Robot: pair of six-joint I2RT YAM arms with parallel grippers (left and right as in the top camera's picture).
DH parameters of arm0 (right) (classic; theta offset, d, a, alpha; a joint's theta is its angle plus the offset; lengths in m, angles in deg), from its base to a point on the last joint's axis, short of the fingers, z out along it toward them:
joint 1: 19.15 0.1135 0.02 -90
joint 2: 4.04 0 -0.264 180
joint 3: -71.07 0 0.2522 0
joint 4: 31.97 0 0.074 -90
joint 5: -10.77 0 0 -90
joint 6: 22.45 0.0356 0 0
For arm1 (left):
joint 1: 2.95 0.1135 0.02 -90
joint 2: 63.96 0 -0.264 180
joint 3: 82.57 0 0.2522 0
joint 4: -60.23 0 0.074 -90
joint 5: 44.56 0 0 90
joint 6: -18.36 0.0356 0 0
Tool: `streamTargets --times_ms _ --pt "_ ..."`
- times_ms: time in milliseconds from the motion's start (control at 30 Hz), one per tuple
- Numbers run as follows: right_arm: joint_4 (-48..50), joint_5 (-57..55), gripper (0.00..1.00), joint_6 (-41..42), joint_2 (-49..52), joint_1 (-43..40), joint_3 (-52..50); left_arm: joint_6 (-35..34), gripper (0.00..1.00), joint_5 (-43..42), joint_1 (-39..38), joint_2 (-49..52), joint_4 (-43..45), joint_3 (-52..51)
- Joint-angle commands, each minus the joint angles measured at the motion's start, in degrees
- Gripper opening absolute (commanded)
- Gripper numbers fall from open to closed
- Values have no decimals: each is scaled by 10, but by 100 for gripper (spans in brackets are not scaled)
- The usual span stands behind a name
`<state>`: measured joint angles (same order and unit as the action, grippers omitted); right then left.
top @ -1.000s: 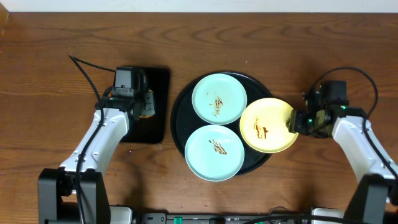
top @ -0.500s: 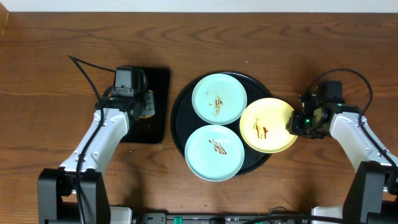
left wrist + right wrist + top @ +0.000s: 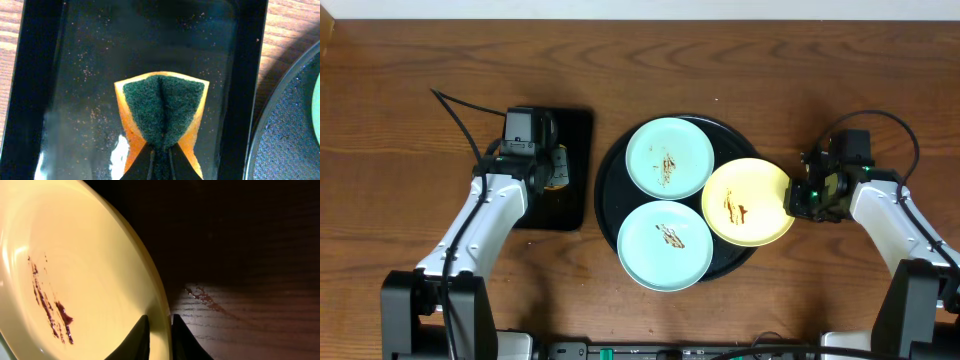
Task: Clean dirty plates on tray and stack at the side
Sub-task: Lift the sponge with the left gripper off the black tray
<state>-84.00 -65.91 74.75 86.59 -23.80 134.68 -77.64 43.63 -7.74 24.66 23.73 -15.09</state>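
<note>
My right claw (image 3: 160,321) clamped the yellow plate (image 3: 740,200) by its rim facing the right edge of the table (image 3: 650,60). My left claw (image 3: 161,150) pinched the sponge (image 3: 162,105).

Bright, even overhead view (right-wrist view shadowy)

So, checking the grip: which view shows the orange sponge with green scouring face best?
Left wrist: the orange sponge with green scouring face fills the middle, pinched and folded in the left gripper. Overhead shows only an orange sliver beside that gripper; right wrist shows none.
</note>
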Motion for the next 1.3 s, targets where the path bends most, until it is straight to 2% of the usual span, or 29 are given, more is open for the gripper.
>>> streamTargets --times_ms 0,167,700,1100,1267 --pt "1 2 9 0 3 -3 10 -3 8 -6 -2 -3 -2 7" --pt "1 2 1 0 3 -3 10 -3 7 -6 -2 -3 -2 7" --pt "1 2 1 0 3 -3 10 -3 7 -6 -2 -17 20 7" --pt "1 2 1 0 3 -3 10 0 8 -5 -2 -133 79 7" --pt "1 2 1 0 3 -3 10 -1 7 -3 -2 -146 83 7"
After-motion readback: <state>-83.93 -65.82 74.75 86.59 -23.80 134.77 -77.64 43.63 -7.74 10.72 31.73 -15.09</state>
